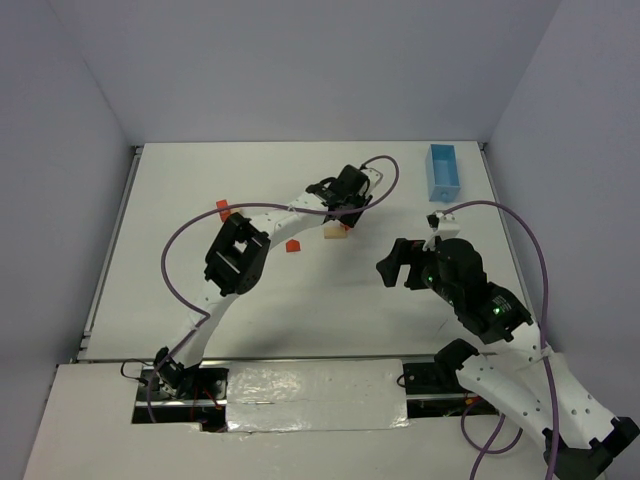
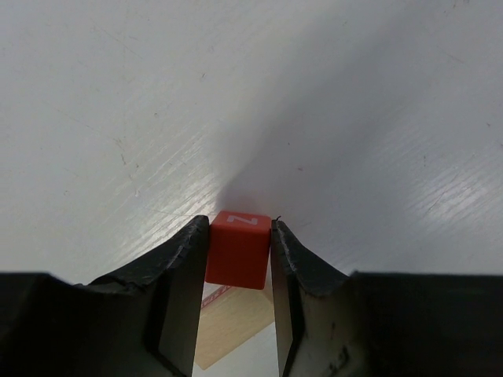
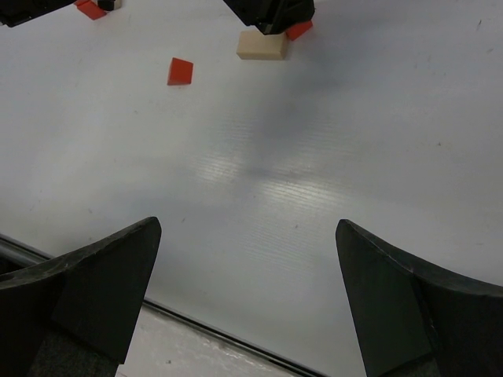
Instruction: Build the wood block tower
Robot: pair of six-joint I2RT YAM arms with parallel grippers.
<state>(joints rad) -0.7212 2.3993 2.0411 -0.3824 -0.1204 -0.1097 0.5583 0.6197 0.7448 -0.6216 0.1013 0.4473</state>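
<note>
One red cube sits gripped in your left fingers, close to a tan bar; right fingers spread wide.

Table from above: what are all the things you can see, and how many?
held cube: one, red-orange, pinched in the left claw over the tan bar
tan bar: one, pale tan, mid-table under the left claw
loose blocks: at least two, red-orange, left of the tan bar
tray: one, light blue, far right
cables: two, purple, along the arms
left claw: one, black, shut on the held cube
right claw: one, black, open, empty
</note>
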